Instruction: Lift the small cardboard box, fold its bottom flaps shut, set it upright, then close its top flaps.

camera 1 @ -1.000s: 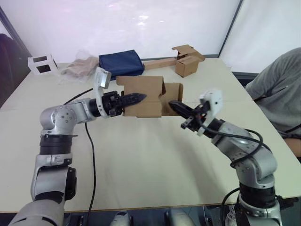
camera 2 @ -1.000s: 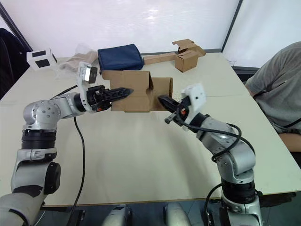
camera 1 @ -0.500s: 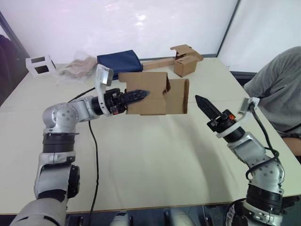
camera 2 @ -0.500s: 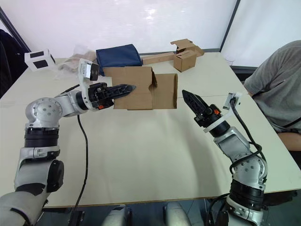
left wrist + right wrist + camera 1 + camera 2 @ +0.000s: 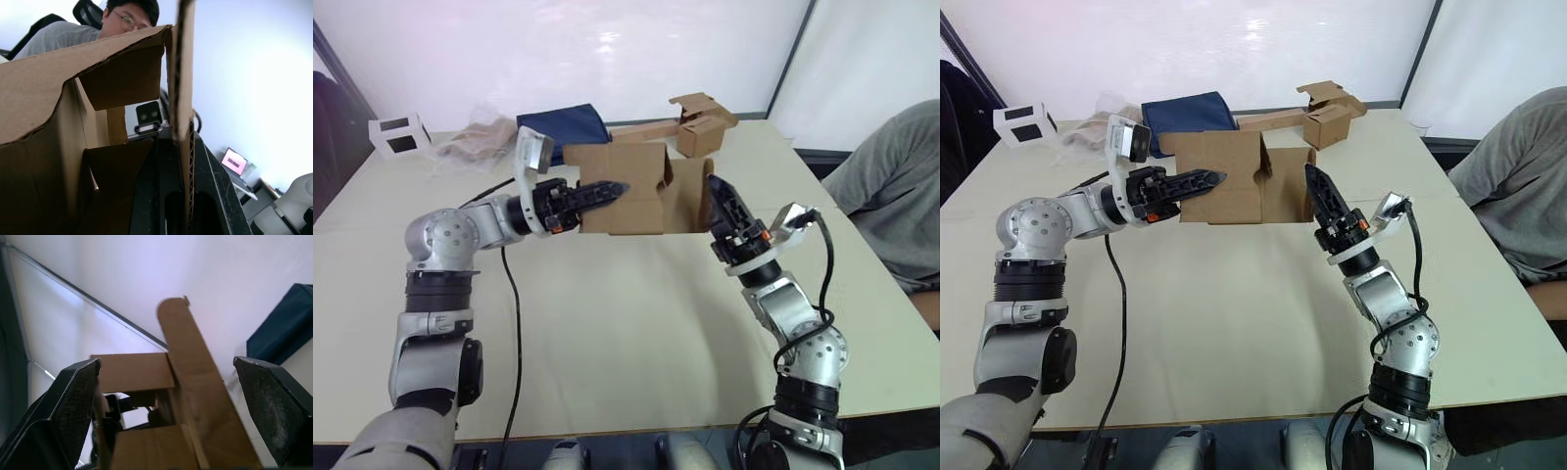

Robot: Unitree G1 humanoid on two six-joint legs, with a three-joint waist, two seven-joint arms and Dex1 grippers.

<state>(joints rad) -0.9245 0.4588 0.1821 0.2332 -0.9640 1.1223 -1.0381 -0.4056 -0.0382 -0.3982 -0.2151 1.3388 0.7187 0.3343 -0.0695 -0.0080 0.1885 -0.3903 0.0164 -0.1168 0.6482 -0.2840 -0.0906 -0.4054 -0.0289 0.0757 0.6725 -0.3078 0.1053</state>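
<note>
The small cardboard box lies on its side over the middle of the table, its open end toward the right. My left gripper is shut on its upper side wall, which shows edge-on between the fingers. At the open end, one brown flap stands out sideways. My right gripper points upward right beside that flap. Its fingers stand wide open in the right wrist view, with the flap rising between them, untouched.
Another brown box with a long cardboard strip sits at the back right, with a navy bag to its left. A white cube and crumpled wrapping lie at the back left. A person sits at the right edge. A black cable trails under my left arm.
My right gripper opened, swung out to the right away from the box, then came back up beside the open flap. The left gripper kept its hold, and the box shifted slightly right.
</note>
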